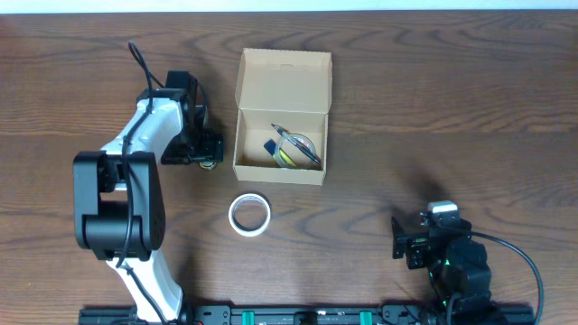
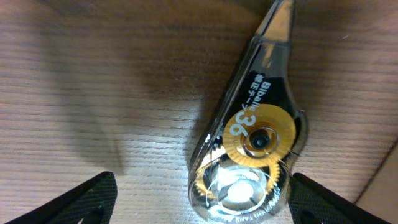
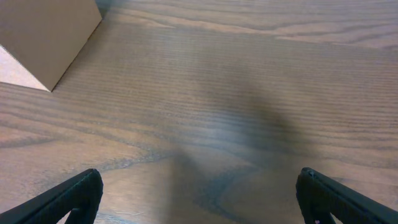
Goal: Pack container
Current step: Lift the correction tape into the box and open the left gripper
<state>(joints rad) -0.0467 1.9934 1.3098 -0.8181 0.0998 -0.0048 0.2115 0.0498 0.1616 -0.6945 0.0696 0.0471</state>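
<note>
The container (image 1: 284, 79) is a tan cardboard box in the middle of the table, its flap lid open to the back. Inside lie a clear tape roll, a pen and a blue-and-yellow item (image 1: 270, 145). My left gripper (image 1: 212, 152) is just left of the box. In the left wrist view it (image 2: 202, 180) is open, with a clear correction tape dispenser (image 2: 252, 130) with a yellow gear lying on the table between its fingers. My right gripper (image 1: 405, 242) is open and empty at the front right, as the right wrist view (image 3: 199, 177) shows.
A white tape roll (image 1: 249, 215) lies flat on the table in front of the box. The box corner shows in the right wrist view (image 3: 43, 31). A tan box edge (image 2: 382, 186) shows at the right of the left wrist view.
</note>
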